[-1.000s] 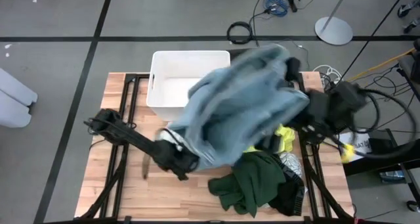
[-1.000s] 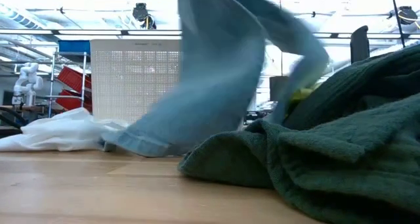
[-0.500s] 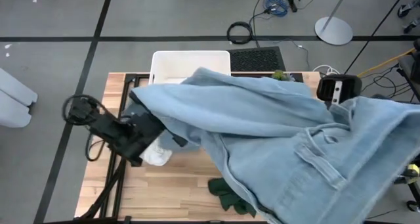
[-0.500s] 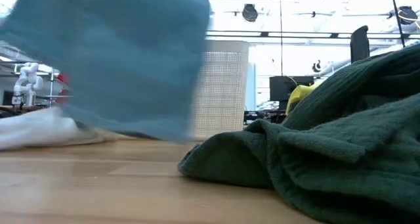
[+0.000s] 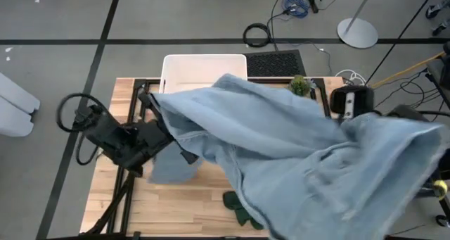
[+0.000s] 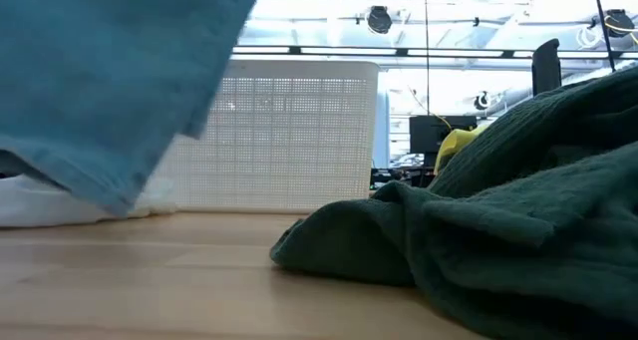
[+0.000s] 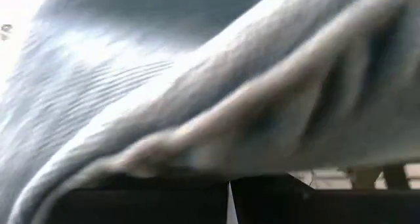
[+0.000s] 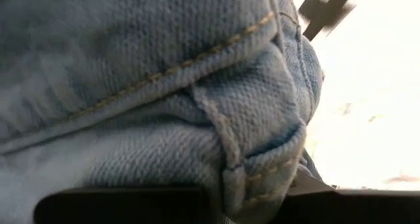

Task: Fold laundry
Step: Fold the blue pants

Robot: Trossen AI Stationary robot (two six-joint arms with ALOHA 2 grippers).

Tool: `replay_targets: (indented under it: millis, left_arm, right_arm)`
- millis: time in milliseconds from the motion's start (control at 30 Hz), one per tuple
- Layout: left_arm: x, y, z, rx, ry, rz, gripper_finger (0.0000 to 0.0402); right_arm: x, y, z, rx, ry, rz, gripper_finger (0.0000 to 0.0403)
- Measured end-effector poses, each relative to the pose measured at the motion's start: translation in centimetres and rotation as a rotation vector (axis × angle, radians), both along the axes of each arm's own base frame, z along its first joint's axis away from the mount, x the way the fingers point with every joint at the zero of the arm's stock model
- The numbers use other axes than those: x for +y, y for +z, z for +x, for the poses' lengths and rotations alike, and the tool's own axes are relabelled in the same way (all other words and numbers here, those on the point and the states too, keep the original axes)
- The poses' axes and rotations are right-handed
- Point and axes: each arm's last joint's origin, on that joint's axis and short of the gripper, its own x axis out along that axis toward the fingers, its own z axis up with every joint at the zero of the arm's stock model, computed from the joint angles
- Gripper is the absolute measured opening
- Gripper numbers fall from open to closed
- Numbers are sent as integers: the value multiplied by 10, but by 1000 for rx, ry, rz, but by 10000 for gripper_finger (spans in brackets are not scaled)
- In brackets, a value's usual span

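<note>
Over the wooden table (image 5: 105, 205), the light blue garment (image 5: 281, 148) has spread from 9 to 3 o'clock, ready for flattening; left gripper (image 5: 163, 131) and the hidden right gripper both clamp it.

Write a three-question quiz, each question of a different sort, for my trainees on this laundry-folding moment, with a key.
1. True or false: the light blue garment lies flat on the table.
2. Multiple choice: which cloth fills the near right of the low view? A) black B) dark green C) yellow
3. In the low view, what stands behind the cloths?

Key:
1. False. It hangs lifted and spread between the left gripper and the right gripper, which the cloth hides in the high view.
2. B, the dark green garment.
3. The white tub.
</note>
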Motion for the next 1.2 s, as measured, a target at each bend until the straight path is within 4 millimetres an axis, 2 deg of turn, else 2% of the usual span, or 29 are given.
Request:
replay_targets:
  millis: [267, 433, 500, 600, 800, 1000, 1100, 1200]
  left_arm:
    - [-22, -36, 33, 223, 108, 37, 6]
    - [-44, -49, 39, 291, 92, 94, 6]
    - [-44, -43, 35, 279, 83, 100, 6]
    - [-32, -29, 30, 223, 82, 75, 6]
    - [-9, -2, 25, 133, 55, 131, 6]
    - [2, 28, 11, 10, -12, 223, 6]
    - [-2, 28, 9, 26, -31, 251, 6]
    - [-16, 14, 14, 140, -76, 286, 6]
  right_arm:
    - [14, -7, -5, 146, -9, 72, 41]
    - [22, -6, -13, 131, 4, 42, 41]
    - [22, -4, -16, 105, -13, 17, 41]
    - [21, -4, -15, 77, -11, -44, 41]
    - [25, -7, -8, 36, 170, -123, 41]
    - [20, -10, 1, 47, 251, -134, 41]
    - [21, -15, 8, 107, 324, -135, 41]
    - [24, -21, 13, 186, 361, -107, 41]
